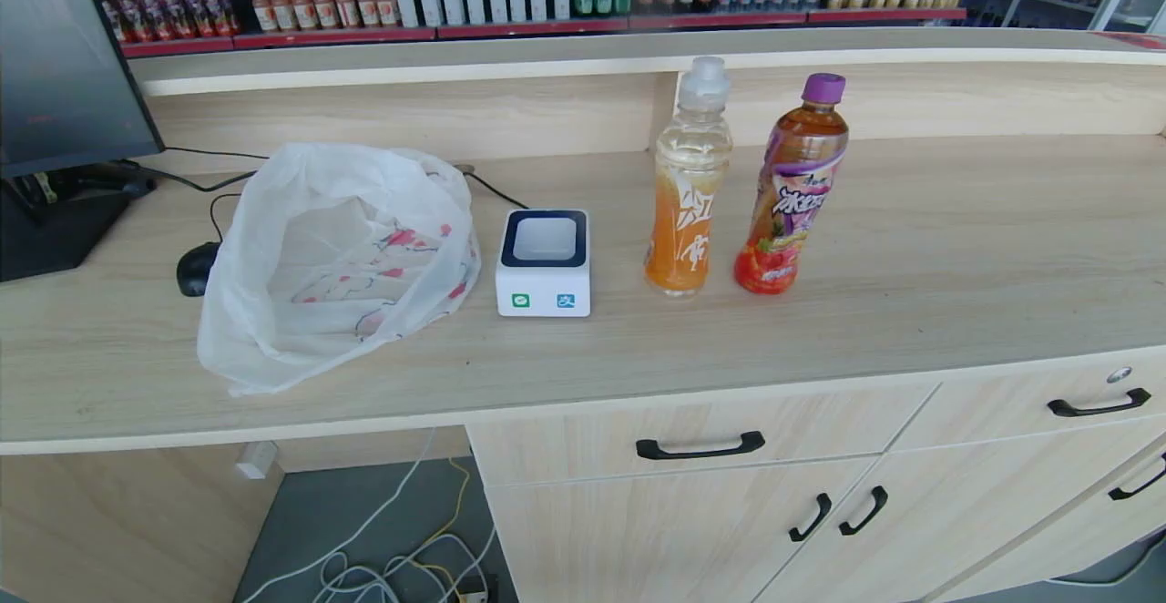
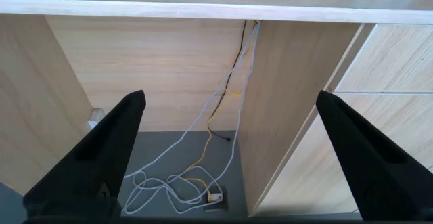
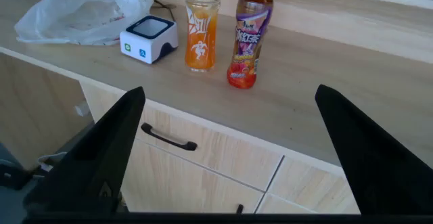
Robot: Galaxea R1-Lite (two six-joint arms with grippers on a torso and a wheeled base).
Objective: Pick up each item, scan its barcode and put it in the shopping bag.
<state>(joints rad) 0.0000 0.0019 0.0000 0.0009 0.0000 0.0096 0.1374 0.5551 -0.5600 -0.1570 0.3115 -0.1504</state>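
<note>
In the head view, the desk (image 1: 956, 248) carries the task's things in a loose row. The white shopping bag (image 1: 337, 257) lies slumped toward my left with its mouth gaping open, and the white scanner (image 1: 544, 263) sits just beside it, window facing up. To the scanner's right, the orange-drink bottle (image 1: 688, 189) and the purple-capped bottle (image 1: 791, 186) stand upright side by side, close but not touching. A black mouse (image 1: 195, 268) rests against the bag's outer left side, a dark monitor (image 1: 64, 47) stands at the desk's left end, and a shelf (image 1: 547, 31) lined with bottled drinks runs along the back of the room. In the left wrist view, my left claw (image 2: 230, 95) hangs below the desk's front edge, spread wide and holding nothing. It faces the open space under the desk, where cables (image 2: 196, 176) trail down and lie tangled on the floor. In the right wrist view, my right claw (image 3: 230, 89) is also spread wide and holding nothing, out in front of the desk at about drawer height, with a black drawer handle (image 3: 169, 137) just past it. Beyond it on the desk stand both bottles, then the scanner, then the shopping bag farthest off, all well apart from the claw.
</note>
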